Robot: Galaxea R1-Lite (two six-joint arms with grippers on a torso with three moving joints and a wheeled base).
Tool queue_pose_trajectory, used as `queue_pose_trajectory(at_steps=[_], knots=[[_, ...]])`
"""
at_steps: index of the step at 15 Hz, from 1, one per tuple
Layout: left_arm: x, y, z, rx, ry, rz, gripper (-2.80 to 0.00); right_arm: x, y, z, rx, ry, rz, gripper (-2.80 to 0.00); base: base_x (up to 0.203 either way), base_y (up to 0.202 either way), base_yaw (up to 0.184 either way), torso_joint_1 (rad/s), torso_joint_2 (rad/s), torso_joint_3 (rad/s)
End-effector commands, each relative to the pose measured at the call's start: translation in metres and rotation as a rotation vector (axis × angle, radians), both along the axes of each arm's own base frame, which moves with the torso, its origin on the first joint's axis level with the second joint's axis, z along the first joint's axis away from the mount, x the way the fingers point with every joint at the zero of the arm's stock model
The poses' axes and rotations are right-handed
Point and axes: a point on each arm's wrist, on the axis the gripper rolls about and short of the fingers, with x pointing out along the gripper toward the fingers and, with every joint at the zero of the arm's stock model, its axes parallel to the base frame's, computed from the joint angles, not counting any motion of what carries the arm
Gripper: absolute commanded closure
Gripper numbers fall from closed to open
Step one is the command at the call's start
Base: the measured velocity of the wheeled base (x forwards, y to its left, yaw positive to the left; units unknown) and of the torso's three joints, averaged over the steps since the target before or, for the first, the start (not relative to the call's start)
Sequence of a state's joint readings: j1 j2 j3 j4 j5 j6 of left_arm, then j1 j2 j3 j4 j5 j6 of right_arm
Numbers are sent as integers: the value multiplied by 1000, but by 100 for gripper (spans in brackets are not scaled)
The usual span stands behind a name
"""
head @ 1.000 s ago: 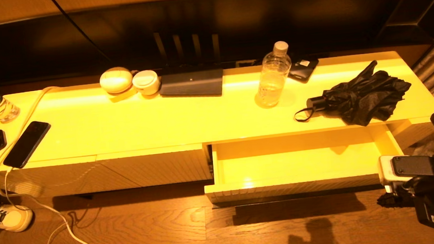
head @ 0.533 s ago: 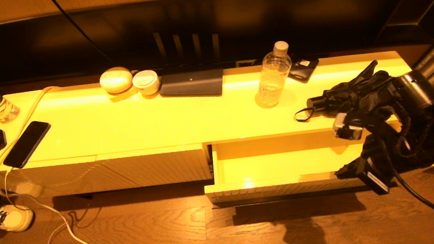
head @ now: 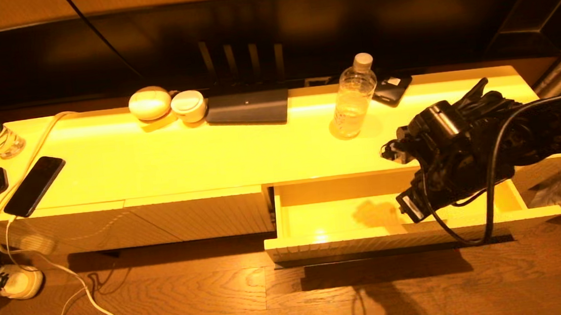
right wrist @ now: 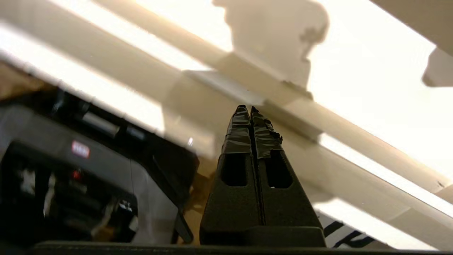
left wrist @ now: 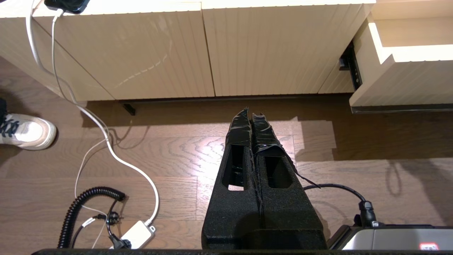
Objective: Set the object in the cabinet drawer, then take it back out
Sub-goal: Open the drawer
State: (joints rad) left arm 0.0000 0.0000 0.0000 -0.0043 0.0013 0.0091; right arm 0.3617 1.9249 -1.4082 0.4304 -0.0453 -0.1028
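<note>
Right jaws (right wrist: 250, 108) together above cabinet drawer (head: 328, 242).

Seen from the right wrist, the right gripper (right wrist: 250, 110) has its two black, tape-wrapped fingers (right wrist: 239, 134) pressed flat together with nothing between them. Beyond the tips runs the cream drawer (right wrist: 371, 88), glossy and bright, with a blurred shadow (right wrist: 276, 39) across it. Dark robot hardware (right wrist: 70, 170) sits alongside.
</note>
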Motion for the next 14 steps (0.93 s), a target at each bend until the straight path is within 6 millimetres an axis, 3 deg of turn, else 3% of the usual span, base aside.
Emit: queue_pose_trajectory(at_steps=[1, 7, 14], knots=[[0, 0, -1, 0, 3, 0, 0, 23, 12, -19, 3, 26, -71, 0, 0, 0, 0, 0, 0, 0], [0, 0, 0, 0, 1, 0, 0, 39, 19, -26, 26, 27, -113, 0, 0, 0, 0, 0, 0, 0], [0, 0, 0, 0, 1, 0, 0, 25, 14, -30, -51, 163, -150, 0, 0, 0, 0, 0, 0, 0]])
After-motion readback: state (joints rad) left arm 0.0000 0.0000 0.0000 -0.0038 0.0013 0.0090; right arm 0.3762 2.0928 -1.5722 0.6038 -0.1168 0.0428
